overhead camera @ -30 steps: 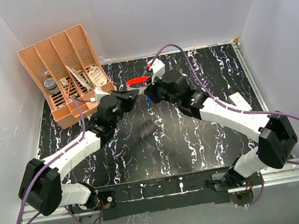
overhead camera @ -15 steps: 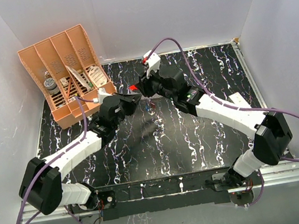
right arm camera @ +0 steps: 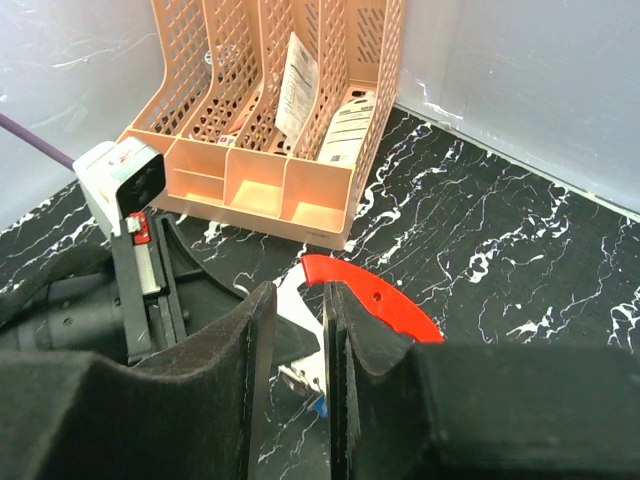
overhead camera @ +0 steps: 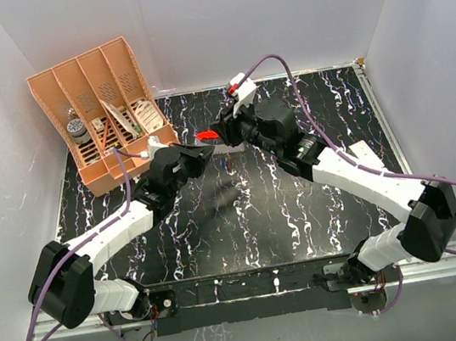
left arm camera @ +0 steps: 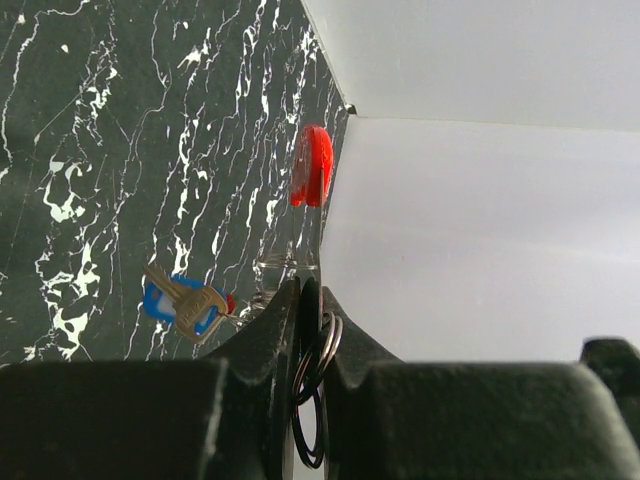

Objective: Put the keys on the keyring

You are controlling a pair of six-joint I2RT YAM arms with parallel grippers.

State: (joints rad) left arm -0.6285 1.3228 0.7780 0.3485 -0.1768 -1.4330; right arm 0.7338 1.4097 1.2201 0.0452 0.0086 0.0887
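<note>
- Top external view: the left gripper [overhead camera: 205, 146] and right gripper [overhead camera: 221, 134] meet nose to nose at the far centre of the table [overhead camera: 261, 217], just right of the orange file rack [overhead camera: 103, 112]. The keyring [overhead camera: 205, 134] shows as a red sliver between them, raised off the surface. In my judgement the step in hand is a handover, and the arms should work without crowding each other.
- Left wrist view: the left gripper [left arm camera: 312, 292] is clamped on the keyring's thin dark wire coils, and its red loop [left arm camera: 312, 165] stands edge-on beyond the tips. Hold this clamp firm so the springy wire cannot rotate.
- The blue key [left arm camera: 180, 303] hangs from the keyring, left of the jaws. A red speck beside it may be the red key, but it is too small to confirm. Pinch a key by its plastic head (leave the pale blade free) and offer its hole to the wire's end.
- Right wrist view: the right gripper [right arm camera: 297, 295] has its fingers parted by a narrow gap, with nothing clamped. The glossy, rigid red loop [right arm camera: 375, 305] curves just past the right finger, and a flat whitish tag shows in the gap.
- The table is a slick black surface with white veins, which hides small pale metal, so approach the keys slowly.
</note>
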